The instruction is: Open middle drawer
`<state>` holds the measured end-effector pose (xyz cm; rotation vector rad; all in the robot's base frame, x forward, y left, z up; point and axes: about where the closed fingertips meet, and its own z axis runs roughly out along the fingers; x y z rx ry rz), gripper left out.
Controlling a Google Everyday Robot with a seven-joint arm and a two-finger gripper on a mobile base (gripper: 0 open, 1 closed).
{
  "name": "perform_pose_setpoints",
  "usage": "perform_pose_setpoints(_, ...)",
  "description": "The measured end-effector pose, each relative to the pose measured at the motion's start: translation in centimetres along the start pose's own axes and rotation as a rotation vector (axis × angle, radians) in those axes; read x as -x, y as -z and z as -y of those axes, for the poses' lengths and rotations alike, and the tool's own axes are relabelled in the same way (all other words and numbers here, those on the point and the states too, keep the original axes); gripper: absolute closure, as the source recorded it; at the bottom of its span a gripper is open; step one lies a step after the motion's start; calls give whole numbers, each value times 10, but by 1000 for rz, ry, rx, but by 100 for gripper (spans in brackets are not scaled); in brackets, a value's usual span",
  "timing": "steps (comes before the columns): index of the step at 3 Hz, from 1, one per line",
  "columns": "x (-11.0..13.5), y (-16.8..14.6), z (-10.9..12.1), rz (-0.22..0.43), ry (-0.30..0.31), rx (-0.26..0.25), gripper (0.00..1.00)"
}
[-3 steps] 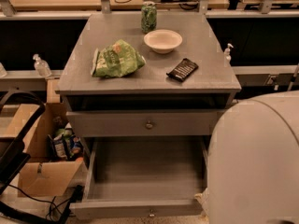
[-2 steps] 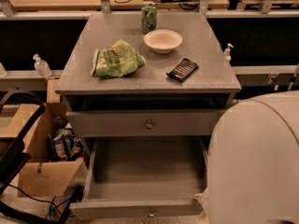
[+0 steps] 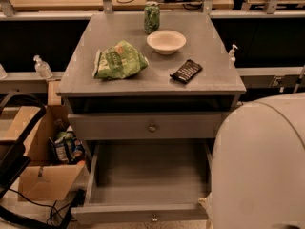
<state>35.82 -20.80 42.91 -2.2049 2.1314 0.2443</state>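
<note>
The middle drawer (image 3: pixel 147 126) of the grey cabinet is a wide grey front with a small round metal knob (image 3: pixel 152 127) at its centre, and it is shut. Below it the lower drawer (image 3: pixel 143 213) is pulled far out and shows a plain grey inside with nothing in it. Above the middle drawer there is a dark gap under the cabinet top. My gripper is only just in view. A large white rounded part of the robot (image 3: pixel 262 166) fills the lower right and hides the cabinet's right lower corner.
On the cabinet top (image 3: pixel 119 85) lie a green chip bag (image 3: pixel 118 61), a white bowl (image 3: pixel 166 41), a green can (image 3: pixel 151 17) and a dark snack bar (image 3: pixel 186 71). A cardboard box (image 3: pixel 45 175) with packets and black cables are on the floor at left.
</note>
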Motion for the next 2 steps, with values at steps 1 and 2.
perform_pose_setpoints(1, 0, 0, 0, 0, 0, 0, 0)
perform_pose_setpoints(2, 0, 0, 0, 0, 0, 0, 0)
